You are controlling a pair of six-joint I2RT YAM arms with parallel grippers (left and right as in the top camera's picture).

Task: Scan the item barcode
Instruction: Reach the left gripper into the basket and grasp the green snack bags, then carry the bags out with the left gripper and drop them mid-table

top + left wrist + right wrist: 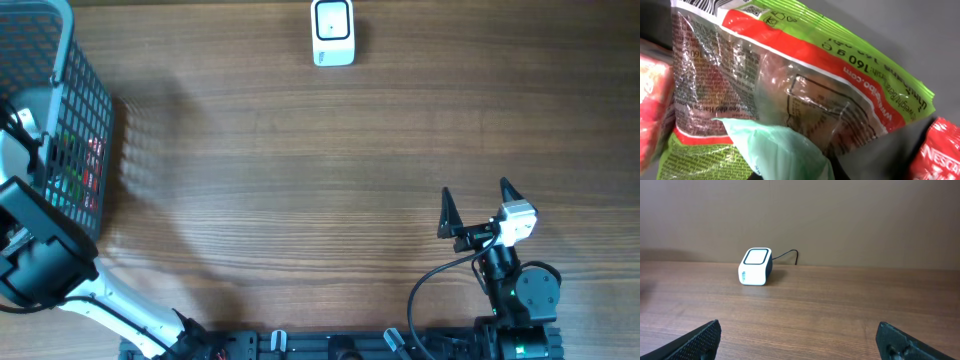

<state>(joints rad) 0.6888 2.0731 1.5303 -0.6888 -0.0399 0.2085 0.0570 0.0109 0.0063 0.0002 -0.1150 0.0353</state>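
The pick-up step is in hand: the left arm (40,250) reaches into the grey wire basket (88,95), its claw closed beside the crinkly green-and-red plastic snack bag (805,75); a firm pinch cannot be confirmed. Next comes a lift clear of the basket rim, then across the bare wooden table (300,180) to the small white box scanner (333,32). The right claw (476,190) is spread wide and empty.

I see a lime-green and red snack bag (805,75) with white lettering and a clear glossy window, red packets (940,150), a grey mesh basket (85,100), and a white scanner (332,32) on the brown wood-grain table (300,180).
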